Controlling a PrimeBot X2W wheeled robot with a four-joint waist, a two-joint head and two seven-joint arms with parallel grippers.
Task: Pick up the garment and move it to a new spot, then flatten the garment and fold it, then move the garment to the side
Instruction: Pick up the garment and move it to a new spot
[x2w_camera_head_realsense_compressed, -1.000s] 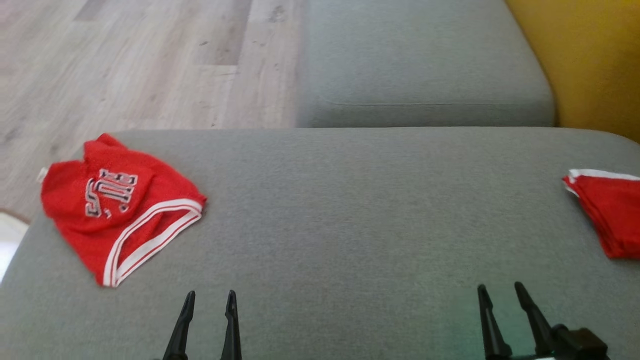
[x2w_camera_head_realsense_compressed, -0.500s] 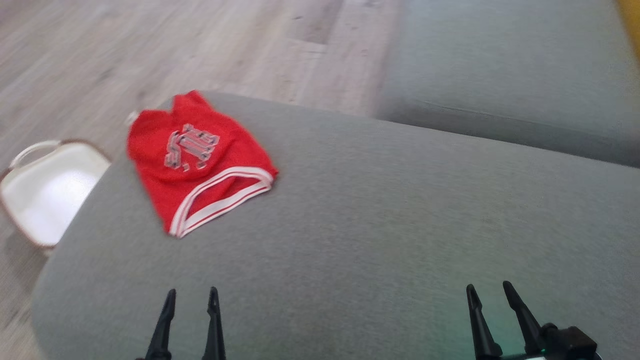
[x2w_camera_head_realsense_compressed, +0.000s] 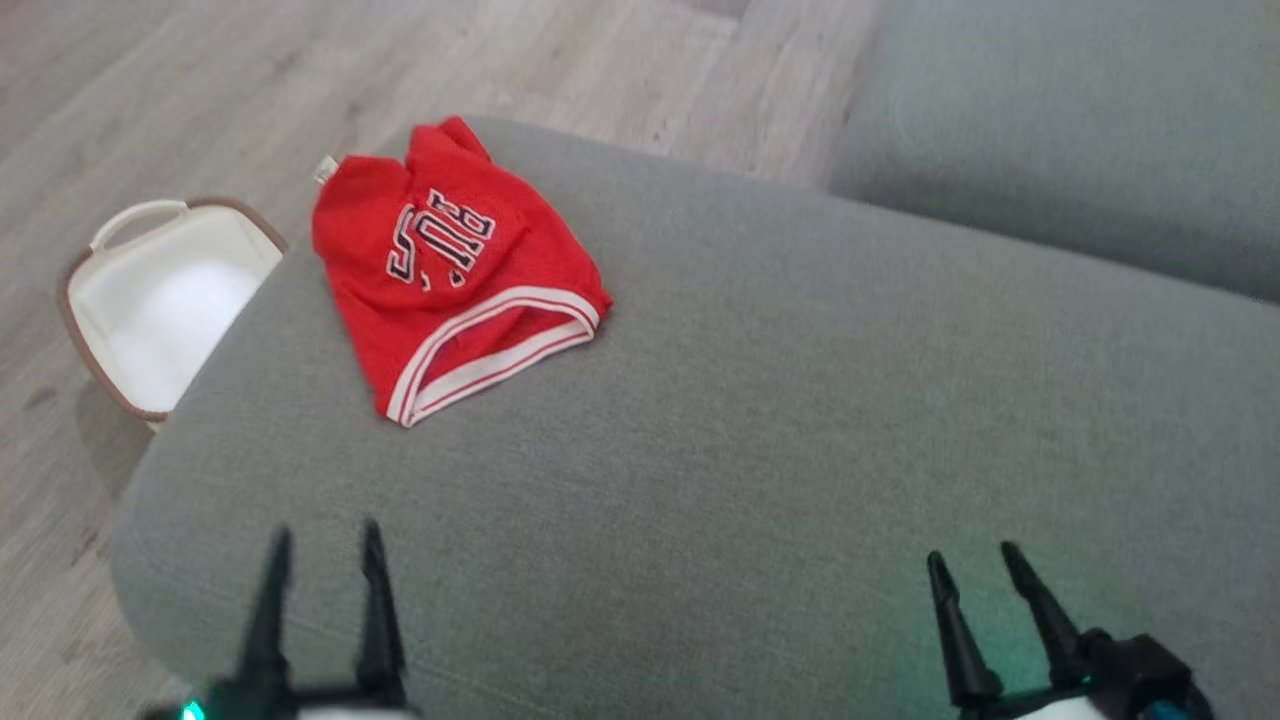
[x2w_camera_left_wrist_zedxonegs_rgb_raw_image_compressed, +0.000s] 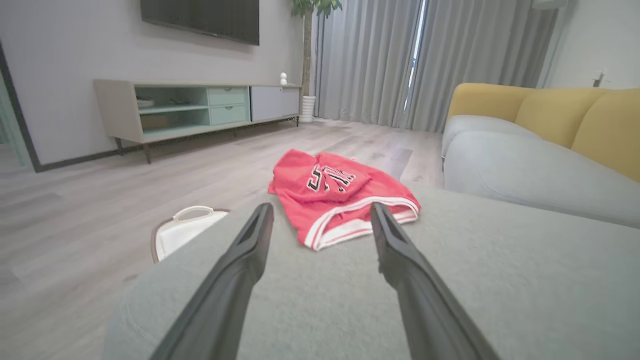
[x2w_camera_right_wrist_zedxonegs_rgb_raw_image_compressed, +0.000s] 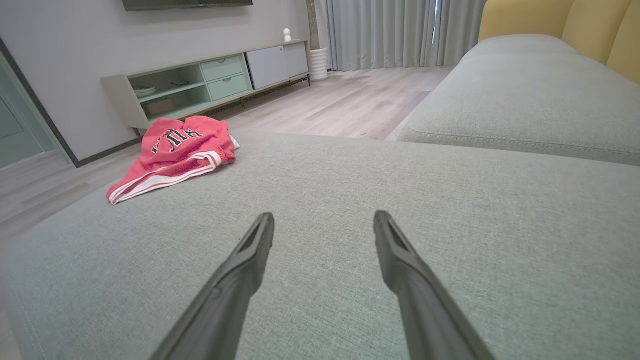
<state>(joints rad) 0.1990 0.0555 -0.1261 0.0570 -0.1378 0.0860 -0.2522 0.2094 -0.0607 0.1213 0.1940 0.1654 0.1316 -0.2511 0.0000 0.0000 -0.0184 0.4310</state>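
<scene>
One red garment (x2w_camera_head_realsense_compressed: 450, 270) lies ahead of the left hand (x2w_camera_head_realsense_compressed: 327, 530), untouched.

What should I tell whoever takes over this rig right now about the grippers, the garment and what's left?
Left gripper: open, empty, above the near left edge of the grey cushion.
Right gripper: open, empty, above its near right part.
Red garment: crumpled near the cushion's far left corner, apart from both grippers.
Done: nothing yet.
Left: pick up, move, flatten, fold, set aside.

Red garment (x2w_camera_head_realsense_compressed: 455, 265) white-trimmed, grey sofa (x2w_camera_head_realsense_compressed: 800, 420)
</scene>
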